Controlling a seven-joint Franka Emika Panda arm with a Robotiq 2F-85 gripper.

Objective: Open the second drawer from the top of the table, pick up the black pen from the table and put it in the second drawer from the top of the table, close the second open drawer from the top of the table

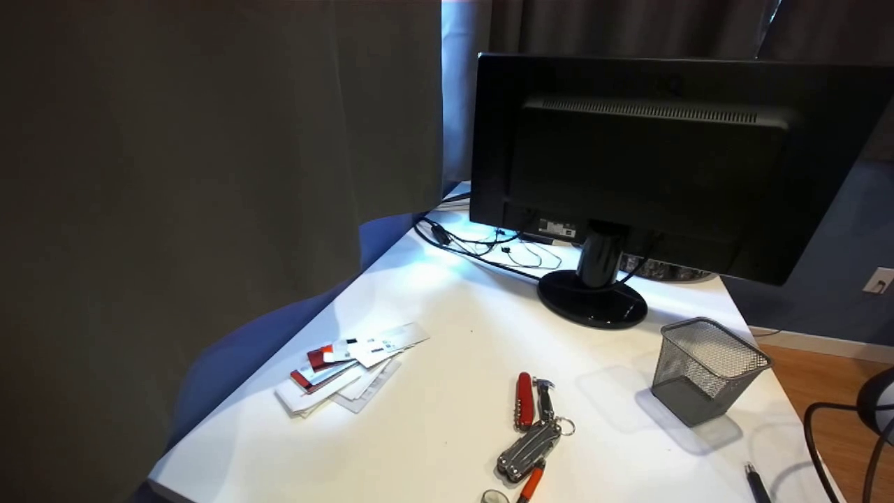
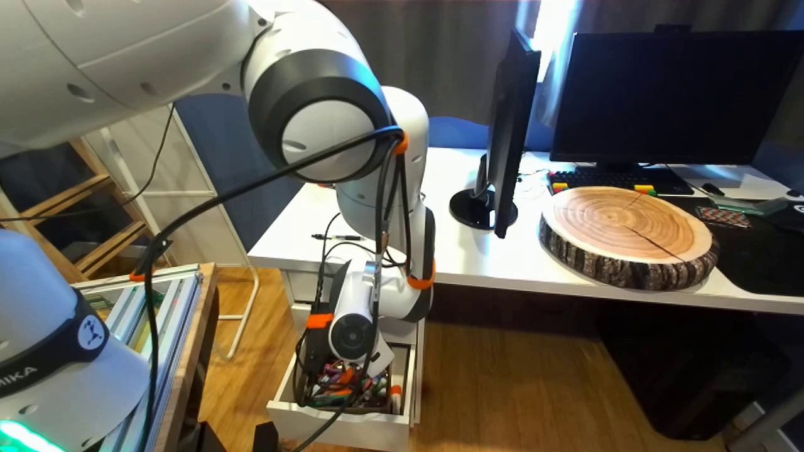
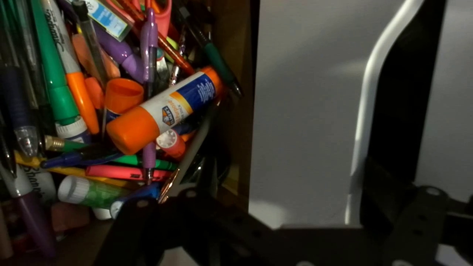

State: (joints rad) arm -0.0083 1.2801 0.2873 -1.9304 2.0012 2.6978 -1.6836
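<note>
On the table, the black pen roughly parallels the front edge

Free room on table between black pen and obstructing mesh cup

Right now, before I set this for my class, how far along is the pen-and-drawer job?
Looks done: a white drawer stands open under the white desk, though I can't confirm it is second from the top. In hand: the gripper is at that drawer with its jaws apart. Left: the black pen lies on the desk, so picking it up, placing it inside and closing the drawer all remain.
</note>
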